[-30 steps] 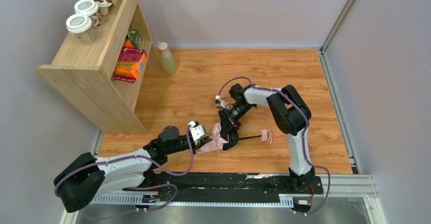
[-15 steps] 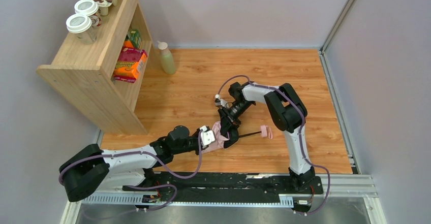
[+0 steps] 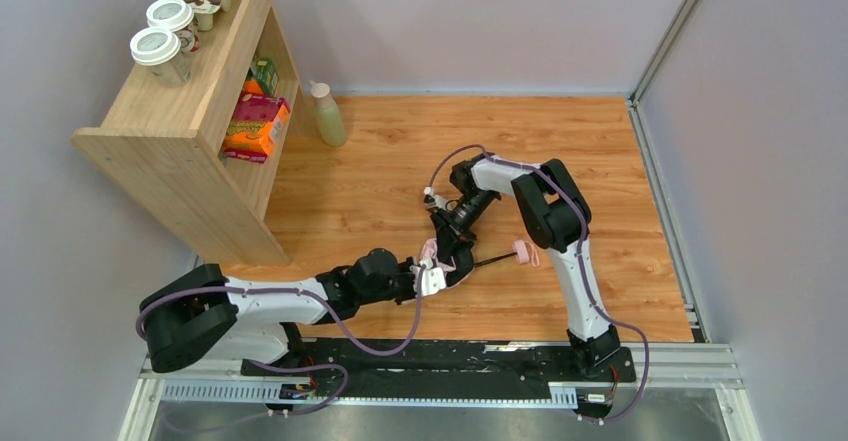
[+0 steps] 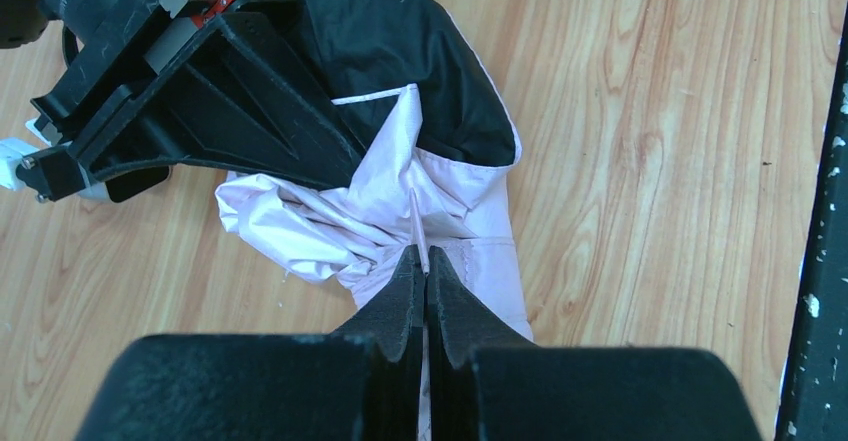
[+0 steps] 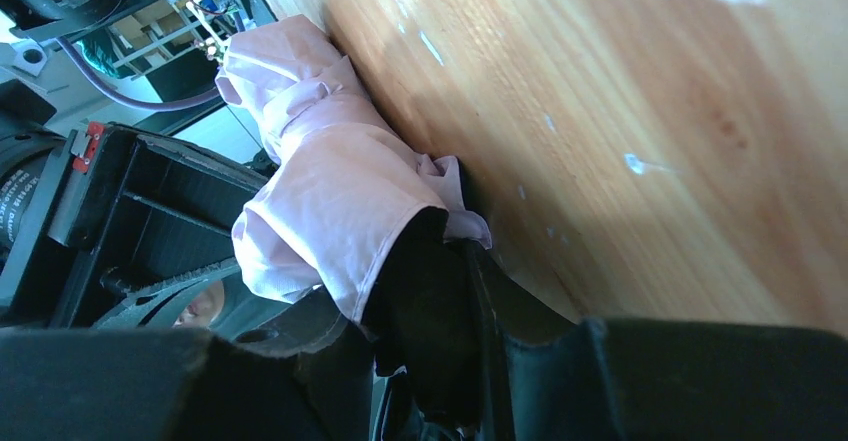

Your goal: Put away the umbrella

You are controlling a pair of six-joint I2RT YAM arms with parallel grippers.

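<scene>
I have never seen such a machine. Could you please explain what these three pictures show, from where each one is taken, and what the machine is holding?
These are two robot arms, bolted at the near edge of a wooden table. The wide picture looks down from above and behind them. The other two come from small cameras on the wrists, so each shows that arm's own hand from very close.

On the table lies a pale pink folding umbrella. Its thin shaft and small handle point to the right. The left hand is shut on a fold of the pink fabric. The right hand seems to pinch the fabric too, from the far side.

At the back left stand a wooden shelf with cups and boxes, and a bottle beside it.
</scene>
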